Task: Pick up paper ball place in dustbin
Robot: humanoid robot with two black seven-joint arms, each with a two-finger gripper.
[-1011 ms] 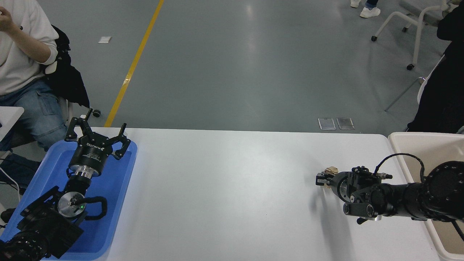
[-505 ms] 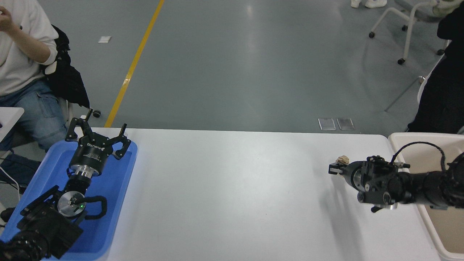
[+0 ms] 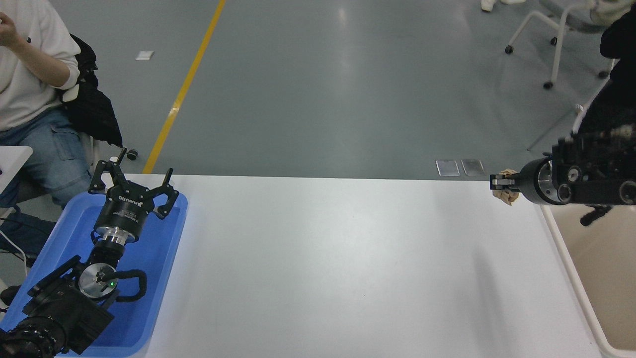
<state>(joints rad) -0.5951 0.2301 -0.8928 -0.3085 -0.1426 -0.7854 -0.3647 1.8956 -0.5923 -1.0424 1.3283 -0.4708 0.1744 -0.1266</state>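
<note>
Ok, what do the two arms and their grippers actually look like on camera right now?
Both are black. The left gripper has a round body with white lettering, a silver collar behind it, a looped black cable and a small green light at the wrist. The right gripper has a round black-and-silver body on blocky black links.

Blue tray [image 3: 164,258] at the white table's [image 3: 323,258] left end — seated person [image 3: 30,99] beyond.
</note>
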